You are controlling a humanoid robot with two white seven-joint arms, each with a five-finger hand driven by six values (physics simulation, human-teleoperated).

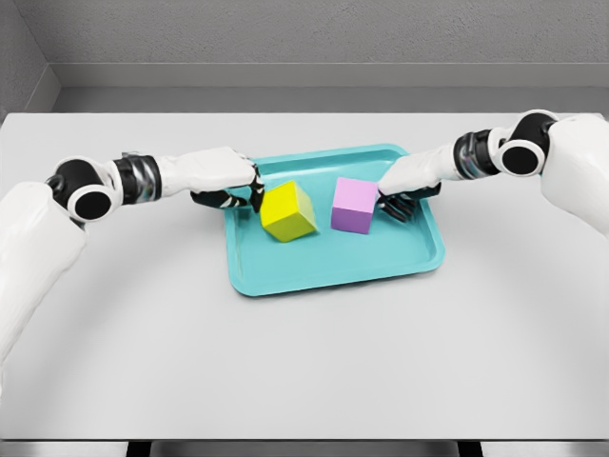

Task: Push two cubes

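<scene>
Left hand (pixel 226 179) fingers curled, pressed against yellow cube (pixel 288 211) in the teal tray (pixel 333 271); right hand (pixel 407 183) likewise against purple cube (pixel 354 205). Cubes sit near the tray's middle, small gap between (neither grasped). Tray's front half open. Tray on grey table (pixel 304 362), grey wall (pixel 304 38) behind.

A pale grey table (pixel 304 362) carries a teal tray (pixel 328 271), the only thing lying flat on its top. The tray sits beneath the two hands, their fingertips inside it at the cubes: its left rim lies under the left hand, and its right rim under the right hand. The table's near part is bare.
</scene>
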